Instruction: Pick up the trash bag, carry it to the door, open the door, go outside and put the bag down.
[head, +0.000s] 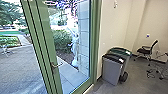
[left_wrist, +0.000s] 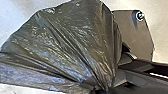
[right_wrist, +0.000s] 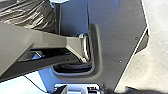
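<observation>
Dark plastic bunches up in the left gripper (left_wrist: 106, 88), closed on the gathered trash bag (left_wrist: 72, 40); the right gripper's state I cannot tell. Ahead, past the right edge of the green-framed glass door (head: 48, 37), stand bins (head: 111, 71), then a chair (head: 145, 51).

The robot has a wide, dark, angular plate (right_wrist: 117, 37), a round corner fitting (left_wrist: 140, 15) and a grey jointed bar (right_wrist: 50, 41).

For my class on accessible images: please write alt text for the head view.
A green-framed glass door with a handle looks onto a paved yard with bushes. Indoors, to its right, two lidded bins stand by a pale wall, with an office chair farther back.
</observation>
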